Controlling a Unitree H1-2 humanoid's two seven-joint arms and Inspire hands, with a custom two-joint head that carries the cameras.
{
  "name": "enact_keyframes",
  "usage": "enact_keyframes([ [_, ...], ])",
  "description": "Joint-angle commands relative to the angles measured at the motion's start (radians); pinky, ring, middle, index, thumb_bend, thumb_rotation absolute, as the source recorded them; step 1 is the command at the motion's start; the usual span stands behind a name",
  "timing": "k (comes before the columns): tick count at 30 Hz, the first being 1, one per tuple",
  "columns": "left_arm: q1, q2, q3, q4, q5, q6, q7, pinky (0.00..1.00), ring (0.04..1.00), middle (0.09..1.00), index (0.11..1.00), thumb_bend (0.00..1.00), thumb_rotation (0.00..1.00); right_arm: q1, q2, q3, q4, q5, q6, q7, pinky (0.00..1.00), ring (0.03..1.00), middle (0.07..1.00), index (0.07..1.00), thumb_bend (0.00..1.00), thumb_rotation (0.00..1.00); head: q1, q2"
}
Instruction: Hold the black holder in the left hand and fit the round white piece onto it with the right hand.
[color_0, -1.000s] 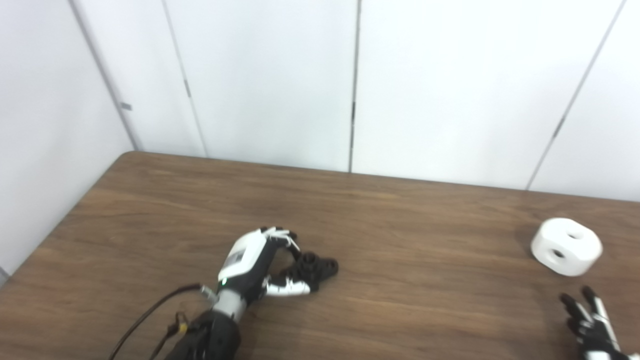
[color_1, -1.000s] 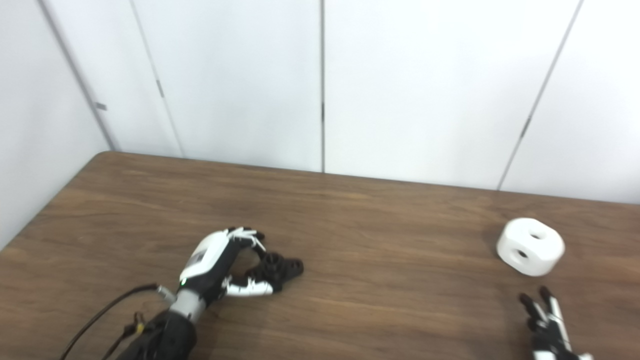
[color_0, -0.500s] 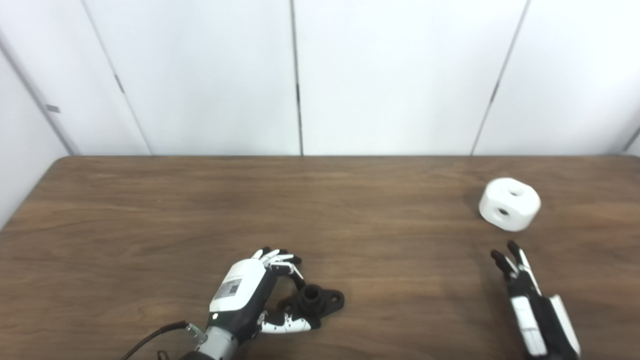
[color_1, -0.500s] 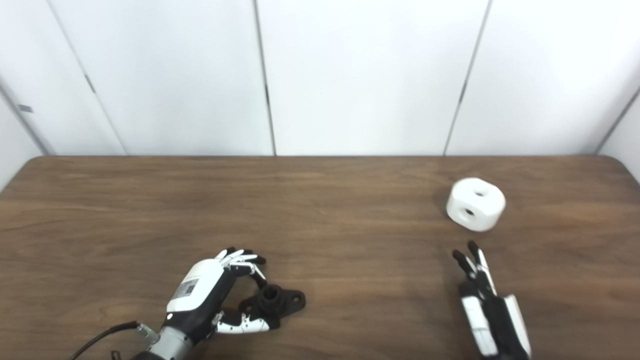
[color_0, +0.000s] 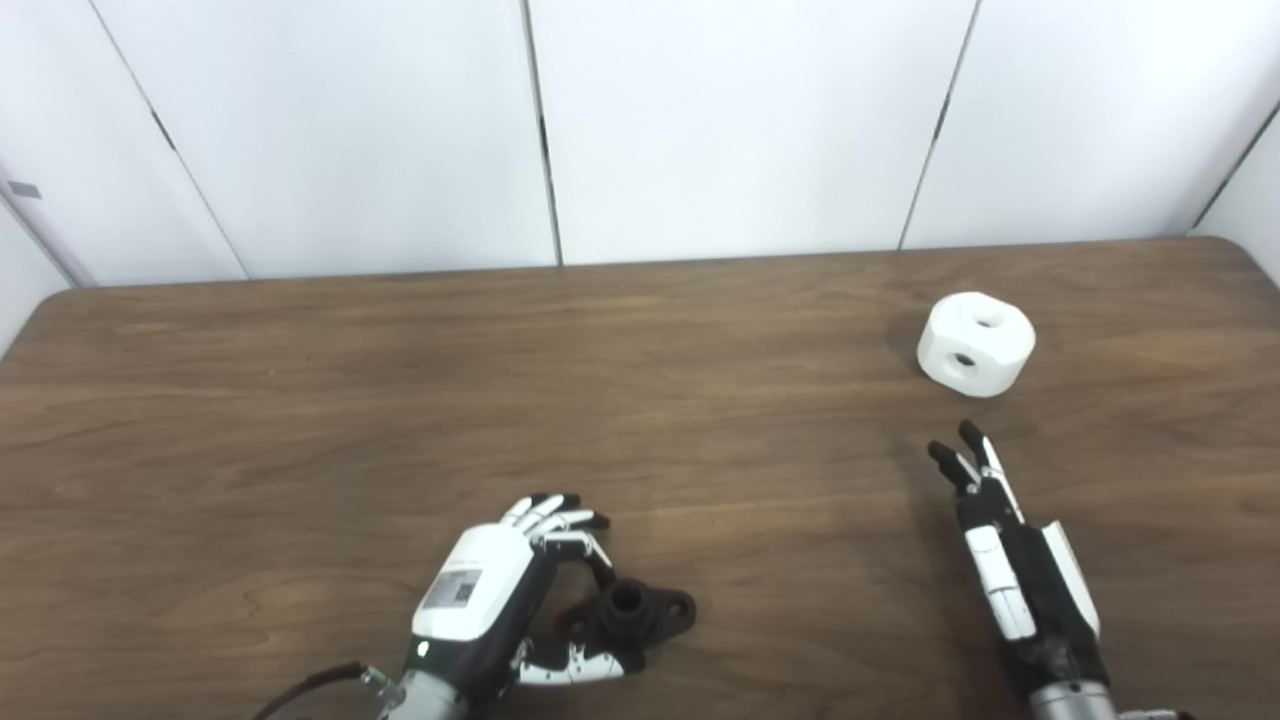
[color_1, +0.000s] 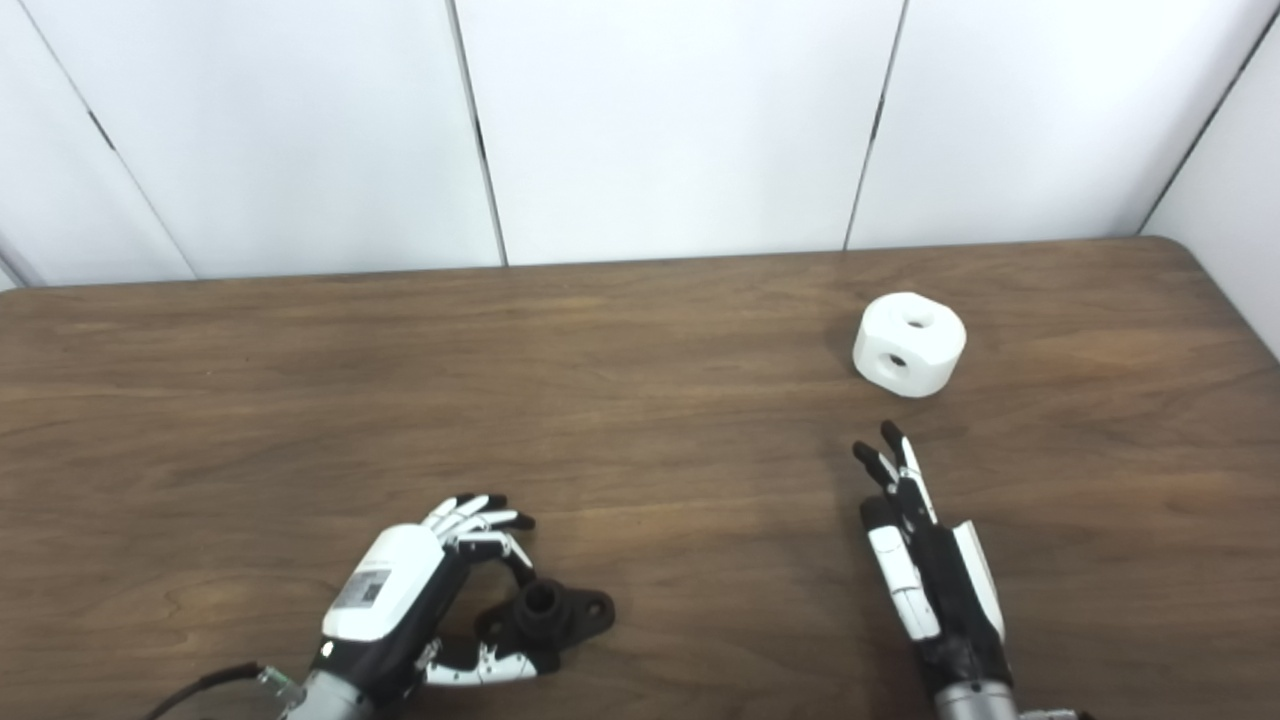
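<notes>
The black holder (color_0: 628, 618) is cupped by the left hand (color_0: 490, 600) on the wooden counter (color_0: 300, 400), fingers curled over it and thumb beneath. The right hand (color_0: 1020, 560) is held flat with fingers extended, empty, pointed toward the round white piece (color_0: 976, 344), which is just ahead of its fingertips.

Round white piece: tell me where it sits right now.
The round white piece rests on the table, far right side, just beyond the right hand, untouched.
</notes>
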Motion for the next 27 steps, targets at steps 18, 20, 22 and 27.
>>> enact_keyframes([
  [18, 0.004, -0.013, 0.001, 0.053, 0.059, -0.046, 0.01, 0.93, 0.897, 0.811, 0.487, 0.52, 0.05, -0.069, -0.004, -0.07, -0.108, -0.038, 0.099, -0.018, 0.98, 0.966, 0.939, 0.987, 0.59, 0.79, -0.052, -0.035],
  [20, 0.003, -0.011, 0.002, 0.061, 0.062, -0.054, 0.018, 0.92, 0.89, 0.805, 0.487, 0.52, 0.05, -0.088, -0.01, -0.086, -0.116, -0.035, 0.115, -0.017, 0.96, 0.956, 0.946, 0.982, 0.59, 0.77, -0.064, -0.042],
  [22, 0.0, -0.007, 0.005, 0.068, 0.06, -0.058, 0.021, 0.93, 0.891, 0.804, 0.487, 0.52, 0.05, -0.106, -0.016, -0.093, -0.123, -0.061, 0.137, -0.018, 0.95, 0.956, 0.946, 0.981, 0.58, 0.78, -0.077, -0.048],
  [27, -0.003, 0.002, 0.01, 0.074, 0.056, -0.067, 0.014, 0.92, 0.886, 0.798, 0.487, 0.52, 0.05, -0.155, -0.04, -0.11, -0.139, -0.147, 0.194, -0.023, 0.99, 0.968, 0.948, 0.981, 0.59, 0.82, -0.125, -0.074],
])
